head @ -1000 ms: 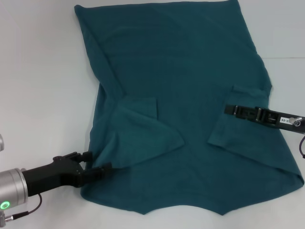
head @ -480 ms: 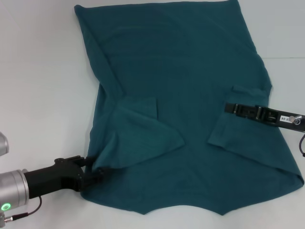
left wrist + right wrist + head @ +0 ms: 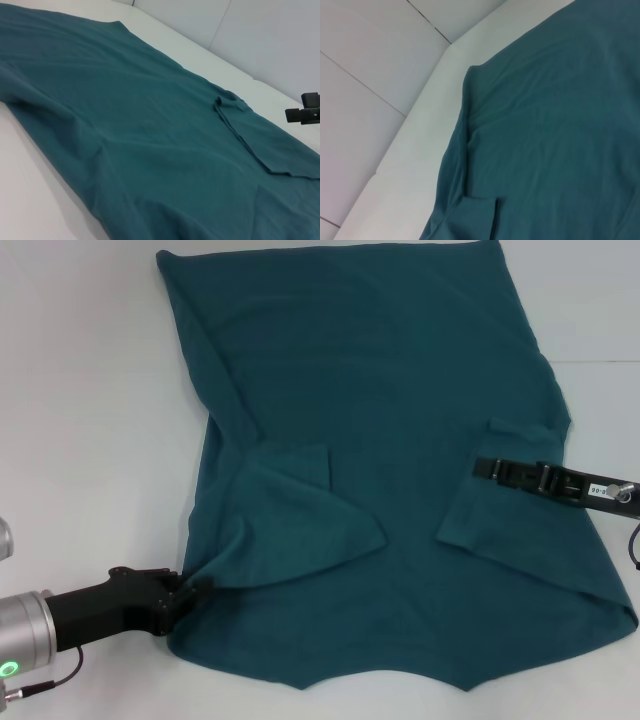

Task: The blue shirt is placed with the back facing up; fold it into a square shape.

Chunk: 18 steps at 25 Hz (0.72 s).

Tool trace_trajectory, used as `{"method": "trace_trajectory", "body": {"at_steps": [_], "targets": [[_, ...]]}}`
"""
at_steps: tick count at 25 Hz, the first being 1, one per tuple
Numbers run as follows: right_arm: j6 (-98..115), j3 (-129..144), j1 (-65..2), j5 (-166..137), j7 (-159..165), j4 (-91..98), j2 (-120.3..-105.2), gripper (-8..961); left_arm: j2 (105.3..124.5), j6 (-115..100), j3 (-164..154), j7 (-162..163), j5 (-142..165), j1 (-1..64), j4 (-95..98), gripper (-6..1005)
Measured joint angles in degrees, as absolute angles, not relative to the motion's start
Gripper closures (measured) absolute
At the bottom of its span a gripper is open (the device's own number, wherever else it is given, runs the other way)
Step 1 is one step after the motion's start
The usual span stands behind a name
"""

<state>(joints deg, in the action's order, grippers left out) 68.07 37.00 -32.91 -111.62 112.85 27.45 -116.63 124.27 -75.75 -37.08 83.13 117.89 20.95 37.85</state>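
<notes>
The blue shirt (image 3: 390, 440) lies spread flat on the white table (image 3: 80, 390), with both short sleeves folded inward onto the body. My left gripper (image 3: 186, 589) is at the shirt's near left edge and closing on the fabric, which puckers toward it. My right gripper (image 3: 482, 468) lies low over the shirt's right side, its tip at the edge of the folded right sleeve. The left wrist view shows the shirt (image 3: 150, 125) stretching away, with the right gripper (image 3: 305, 112) far off. The right wrist view shows only the shirt (image 3: 560, 125), the table and the wall.
White table surface surrounds the shirt to the left (image 3: 90, 490) and along the near edge. A pale wall with seams (image 3: 370, 75) rises behind the table. No other objects are in view.
The left gripper, open beside the shirt's edge a second ago, is now closing on the fabric. The right arm has barely moved.
</notes>
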Motion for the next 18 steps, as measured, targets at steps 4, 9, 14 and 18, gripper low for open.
{"method": "trace_trajectory", "body": {"at_steps": [4, 9, 14, 18], "targets": [[68.1, 37.0, -32.7, -111.6, 112.9, 27.4, -116.63, 291, 124.25, -75.8, -37.1, 83.3, 118.0, 20.9, 38.0, 775], [68.1, 37.0, -32.7, -111.6, 112.9, 27.4, -116.63, 291, 124.07, -76.2, -36.9, 83.4, 118.0, 20.5, 38.7, 961], [68.0, 37.0, -32.6, -111.6, 112.8, 27.4, -116.63, 292, 123.97, -76.6, -34.7, 83.6, 118.0, 19.3, 40.4, 972], [68.0, 37.0, -32.7, -111.6, 112.9, 27.4, -116.62, 294, 123.83, -78.3, -31.5, 83.4, 118.1, 18.1, 42.0, 972]]}}
